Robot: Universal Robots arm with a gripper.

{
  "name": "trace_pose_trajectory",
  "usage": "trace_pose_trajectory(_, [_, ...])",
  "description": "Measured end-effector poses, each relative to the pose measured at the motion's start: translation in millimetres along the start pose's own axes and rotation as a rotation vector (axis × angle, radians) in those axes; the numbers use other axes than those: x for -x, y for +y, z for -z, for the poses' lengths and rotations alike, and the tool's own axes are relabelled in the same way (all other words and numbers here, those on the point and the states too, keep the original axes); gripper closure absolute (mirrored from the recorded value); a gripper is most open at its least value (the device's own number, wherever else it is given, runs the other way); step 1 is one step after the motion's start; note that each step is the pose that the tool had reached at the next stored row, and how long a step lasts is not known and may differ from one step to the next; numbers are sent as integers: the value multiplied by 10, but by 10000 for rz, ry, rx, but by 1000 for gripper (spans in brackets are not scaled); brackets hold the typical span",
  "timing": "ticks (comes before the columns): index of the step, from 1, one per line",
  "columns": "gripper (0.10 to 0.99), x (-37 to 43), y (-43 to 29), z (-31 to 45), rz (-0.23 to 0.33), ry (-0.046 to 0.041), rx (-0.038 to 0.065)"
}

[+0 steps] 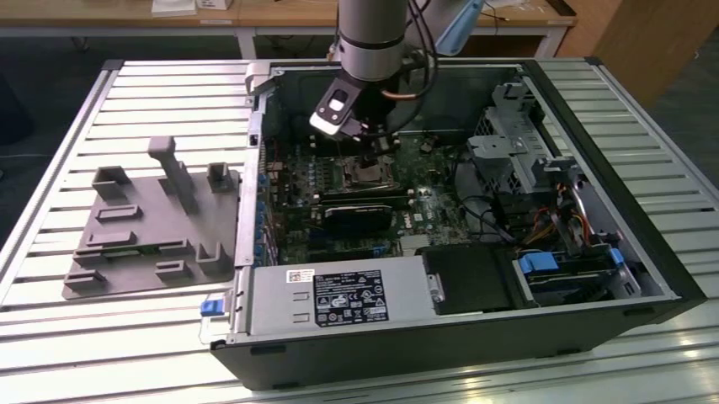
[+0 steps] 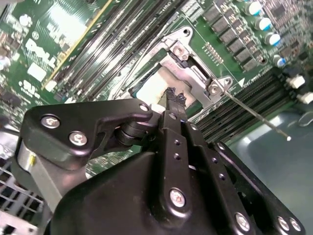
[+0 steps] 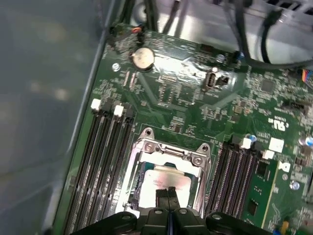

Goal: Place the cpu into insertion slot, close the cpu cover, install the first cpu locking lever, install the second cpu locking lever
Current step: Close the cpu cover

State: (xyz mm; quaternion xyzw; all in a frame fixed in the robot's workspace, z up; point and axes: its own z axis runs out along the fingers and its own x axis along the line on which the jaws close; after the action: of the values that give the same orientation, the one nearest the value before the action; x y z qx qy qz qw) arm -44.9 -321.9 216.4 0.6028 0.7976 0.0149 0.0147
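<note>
Pinched narrow, the gripper [image 3: 168, 192] has its two black fingers pressed together with nothing visible between them, and the tips come down right on the pale top of the cpu [image 3: 160, 182]. From where I stand, the arm [image 1: 371, 38] reaches straight down into the open computer case [image 1: 584, 210], which lies on its side on the slatted table [image 1: 67, 337]. The cpu sits inside the insertion slot [image 1: 366, 173] on the green board [image 3: 176, 98], square to its rim. The silvery cpu cover [image 2: 190, 72] frames the chip on several sides in both wrist views; I cannot tell whether it lies fully flat. A thin locking lever [image 2: 254, 115] sticks out from the corner of the socket, its free end hanging over the board away from the frame. Long dark memory slots [image 3: 105, 147] run along both sides of the socket, and a round coin battery [image 3: 143, 58] sits further off on the board. On the exterior view's left, a grey fixture plate [image 1: 146, 231] rests on the table just beside the case.
</note>
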Motion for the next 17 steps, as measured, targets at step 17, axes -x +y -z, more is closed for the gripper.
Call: trace_pose_trajectory(17, [984, 0, -1, -5, 3105, -38, -32])
